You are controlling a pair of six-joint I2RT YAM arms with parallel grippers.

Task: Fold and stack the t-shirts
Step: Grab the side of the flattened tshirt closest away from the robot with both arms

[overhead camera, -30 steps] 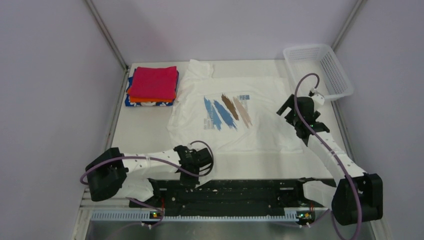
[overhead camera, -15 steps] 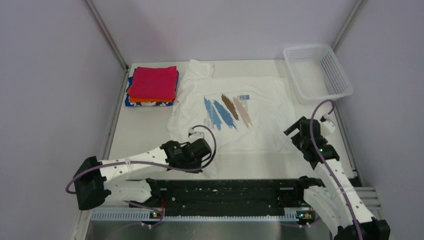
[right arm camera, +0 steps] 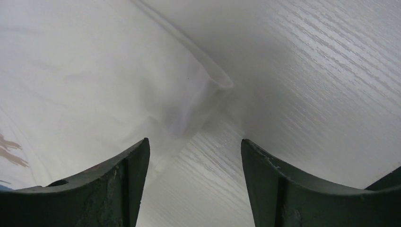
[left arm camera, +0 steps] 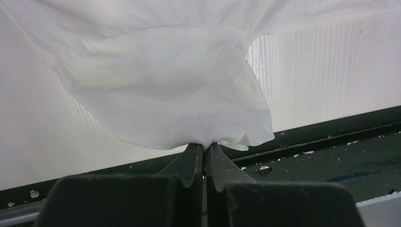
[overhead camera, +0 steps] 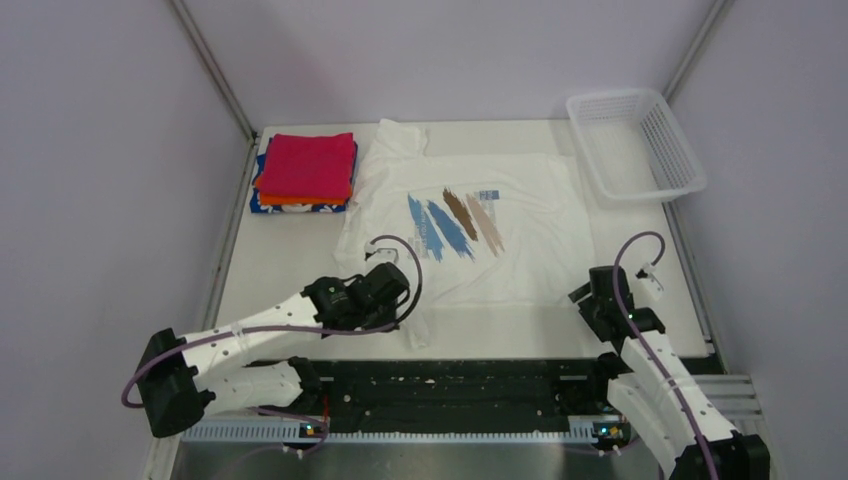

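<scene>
A white t-shirt (overhead camera: 500, 200) with blue and brown brush-stroke stripes lies spread on the table, collar to the left. My left gripper (overhead camera: 398, 312) is shut on its near left corner, a bunched flap of white cloth (left arm camera: 170, 94) hanging from the closed jaws (left arm camera: 204, 147). My right gripper (overhead camera: 588, 298) is open just above the shirt's near right corner (right arm camera: 208, 82), fingers on either side of bare table. A folded stack sits at the far left: magenta-red shirt (overhead camera: 308, 164) on top, orange and blue ones beneath.
A white plastic mesh basket (overhead camera: 634, 140) stands at the far right corner. A black rail (overhead camera: 460, 385) runs along the near table edge between the arm bases. Grey walls close in both sides.
My left gripper moved up and forward onto the shirt's near left corner and lifted it. My right arm drew back from the shirt's right edge to its near right corner.
</scene>
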